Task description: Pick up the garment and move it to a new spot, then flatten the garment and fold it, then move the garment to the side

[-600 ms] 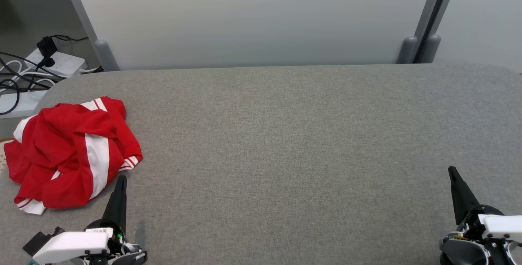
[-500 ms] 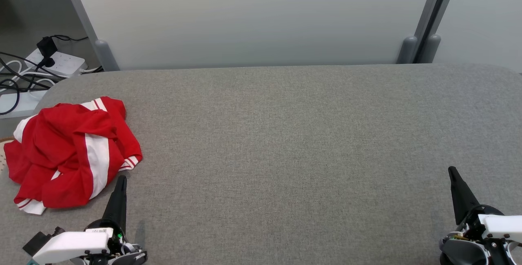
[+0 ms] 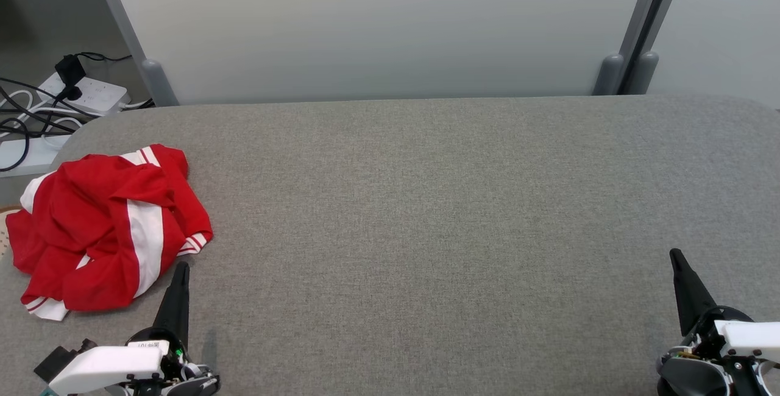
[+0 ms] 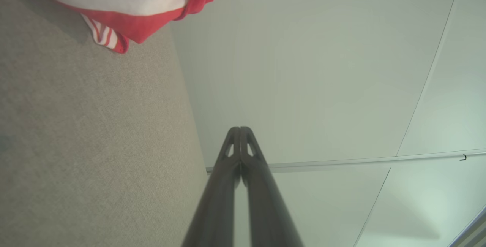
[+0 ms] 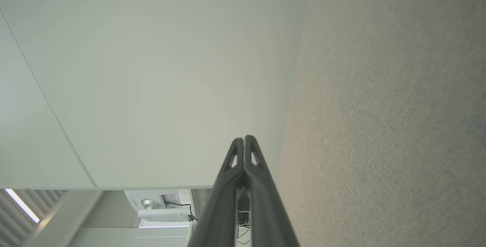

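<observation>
The garment (image 3: pixel 106 225), red with white stripes, lies crumpled at the left end of the grey fabric table (image 3: pixel 426 213); a red and white edge of the garment (image 4: pixel 125 7) hangs into the top left of the left wrist view. My left gripper (image 3: pixel 181 268) rests just to the garment's lower right, apart from it, fingers pressed together and empty; the left gripper (image 4: pixel 240 130) shows shut in its own wrist view too. My right gripper (image 3: pixel 674 256) sits at the table's lower right, far from the garment. The right gripper (image 5: pixel 243 139) is shut on nothing.
A pale partition wall (image 3: pixel 378 24) with grey posts runs behind the table's far edge. A power strip (image 3: pixel 82 92) with black cables sits beyond the table's back left corner. Bare grey table surface spreads from the garment to the right gripper.
</observation>
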